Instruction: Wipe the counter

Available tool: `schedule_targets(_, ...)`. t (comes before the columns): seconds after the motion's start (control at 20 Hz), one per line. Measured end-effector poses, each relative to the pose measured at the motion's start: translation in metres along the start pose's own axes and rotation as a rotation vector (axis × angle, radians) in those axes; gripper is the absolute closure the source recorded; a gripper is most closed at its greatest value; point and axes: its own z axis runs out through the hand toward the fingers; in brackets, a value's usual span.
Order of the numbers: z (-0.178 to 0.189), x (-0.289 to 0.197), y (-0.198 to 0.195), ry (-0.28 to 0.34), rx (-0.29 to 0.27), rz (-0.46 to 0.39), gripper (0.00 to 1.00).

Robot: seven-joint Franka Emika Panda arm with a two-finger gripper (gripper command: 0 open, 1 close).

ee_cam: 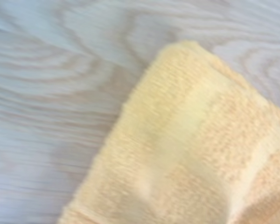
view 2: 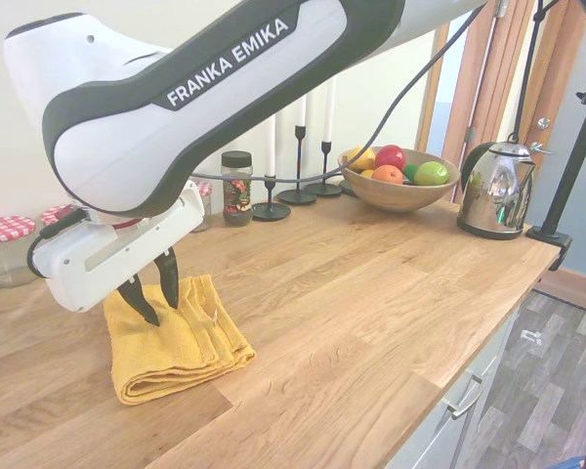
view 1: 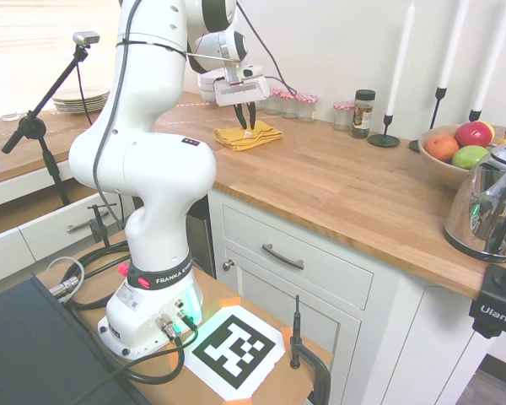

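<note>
The folded yellow cloth [view 2: 176, 337] lies flat on the wooden bench [view 2: 371, 293], near the back wall jars. The gripper [view 2: 151, 293] sits over the cloth's rear edge, fingers narrowly parted, tips at the fabric, gripping nothing evident. Risk: insufficient downward pressure lets the cloth bunch or slip free during the sweep.

My arm [view 1: 143, 160]: glossy white rounded shells, dark grey joint bands. "FRANKA EMIKA" in white capitals on dark band [view 2: 236, 61], same lettering on base ring. Red tab, green light at base. Black cable along links. Gripper [view 2: 152, 286]: white boxy body, black tapered fingers [view 2: 168, 277].
</note>
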Motion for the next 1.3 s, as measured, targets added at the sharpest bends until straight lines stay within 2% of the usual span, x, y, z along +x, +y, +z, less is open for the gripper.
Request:
schedule_targets(0.6,0.011,0.001,0.011,0.014,0.004,-0.006,0.00)
schedule_targets(1.3,-0.019,-0.023,0.034,0.035,0.053,-0.028,0.00)
